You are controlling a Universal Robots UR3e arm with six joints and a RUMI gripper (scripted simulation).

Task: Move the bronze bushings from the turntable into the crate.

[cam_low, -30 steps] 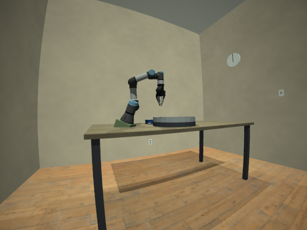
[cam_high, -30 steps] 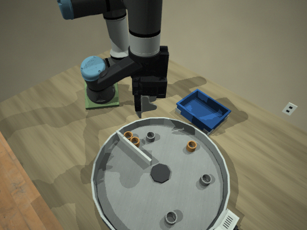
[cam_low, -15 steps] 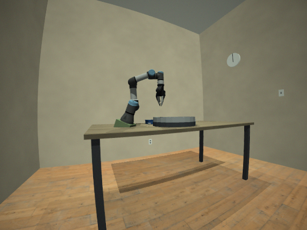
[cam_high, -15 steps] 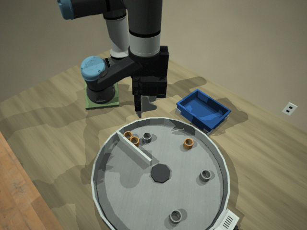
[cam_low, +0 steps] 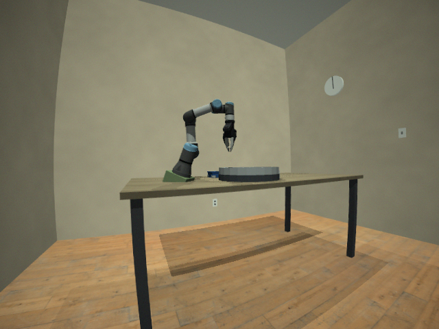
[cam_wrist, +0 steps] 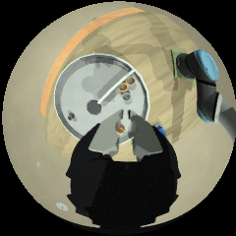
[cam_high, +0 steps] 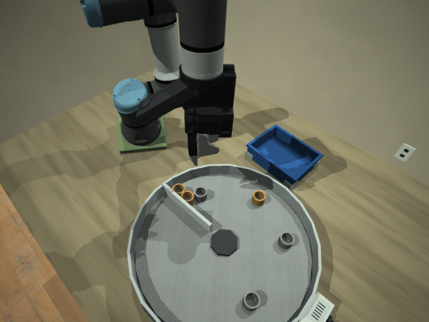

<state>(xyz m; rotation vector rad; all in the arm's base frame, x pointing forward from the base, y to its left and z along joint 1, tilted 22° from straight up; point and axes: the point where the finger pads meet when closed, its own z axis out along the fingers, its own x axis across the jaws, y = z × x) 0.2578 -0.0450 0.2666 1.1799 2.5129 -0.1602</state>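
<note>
Wood-grain table [cam_high: 86, 180] [cam_low: 226, 189], round gray turntable [cam_high: 270, 270] [cam_low: 247, 171] [cam_wrist: 79, 93] on it, near edge cut off from above. Blue rectangular crate [cam_high: 283, 155] [cam_low: 212, 174] [cam_wrist: 160, 130], bare inside, mostly hidden in wrist view. Fingers [cam_high: 208, 145] [cam_low: 232, 143] nearly together, holding nothing. On turntable: two bronze bushings [cam_high: 188, 201] [cam_wrist: 123, 90] by the straight divider [cam_high: 190, 209] [cam_wrist: 115, 86], third bronze bushing [cam_high: 259, 201] [cam_wrist: 121, 131] apart, three hollow steel bushings [cam_high: 200, 198] [cam_wrist: 127, 99].

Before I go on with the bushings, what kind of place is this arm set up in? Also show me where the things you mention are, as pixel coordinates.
Probably a plain indoor workroom or test cell: beige walls with a round white clock [cam_low: 337, 87], a plank floor of orange-brown wood [cam_low: 226, 297], and a wooden table with dark legs [cam_low: 156, 190] carrying the arm.
</note>
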